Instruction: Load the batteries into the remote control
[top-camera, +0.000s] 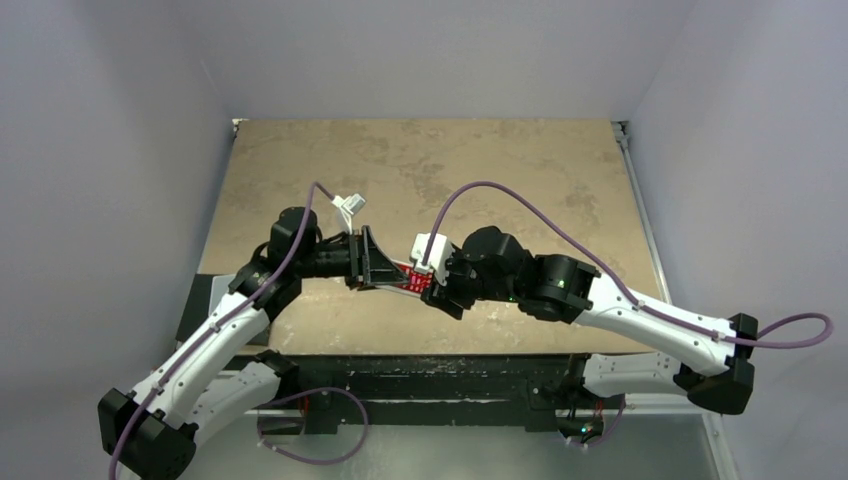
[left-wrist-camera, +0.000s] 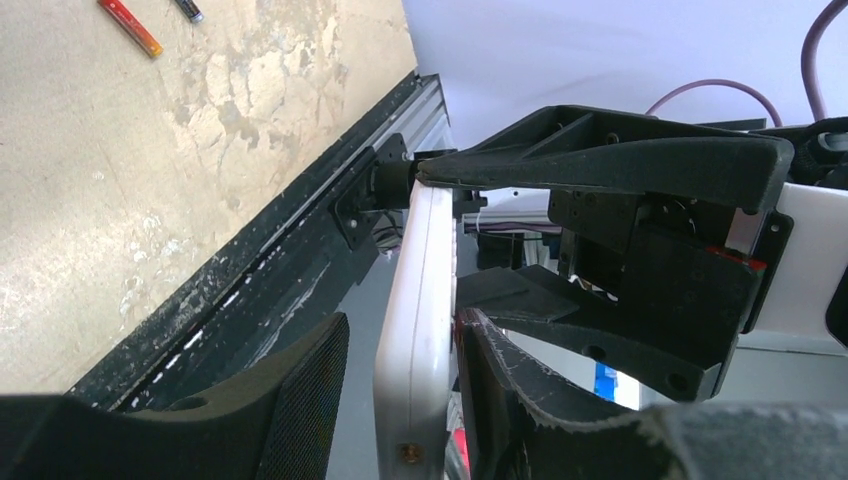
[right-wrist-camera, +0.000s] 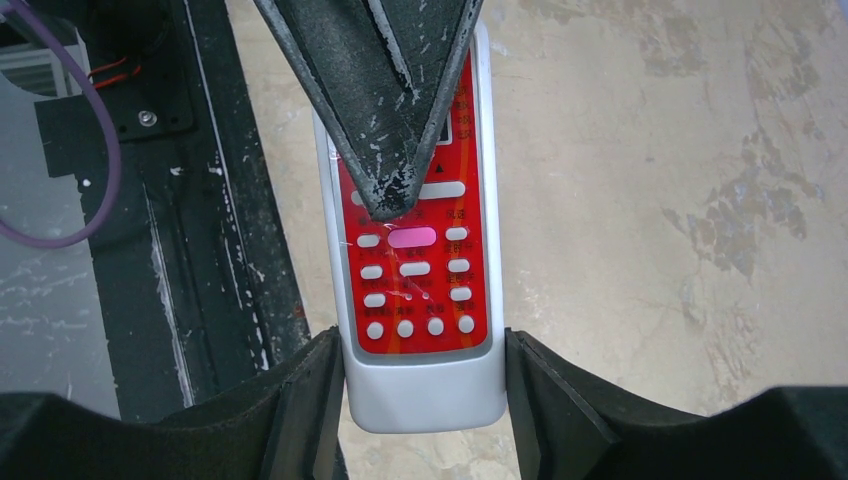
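The white remote control (top-camera: 409, 281) with its red button panel is held in the air between both arms, above the table's near part. My right gripper (right-wrist-camera: 421, 345) is shut on its lower end (right-wrist-camera: 420, 390), a finger pressed against each side. My left gripper (left-wrist-camera: 404, 328) straddles the remote (left-wrist-camera: 425, 250), seen edge-on. One finger (left-wrist-camera: 500, 390) touches the red face, and the other (left-wrist-camera: 295, 400) stands apart from the white back, so it is open. The reddish-orange battery (left-wrist-camera: 130, 27) and the dark battery (left-wrist-camera: 190, 10) lie on the table in the left wrist view. Both are hidden in the top view.
The tan mottled table (top-camera: 450, 170) stretches behind the arms. A black metal rail (left-wrist-camera: 300, 240) runs along its near edge, just below the held remote, and also shows in the right wrist view (right-wrist-camera: 230, 200). Purple cables loop over both arms.
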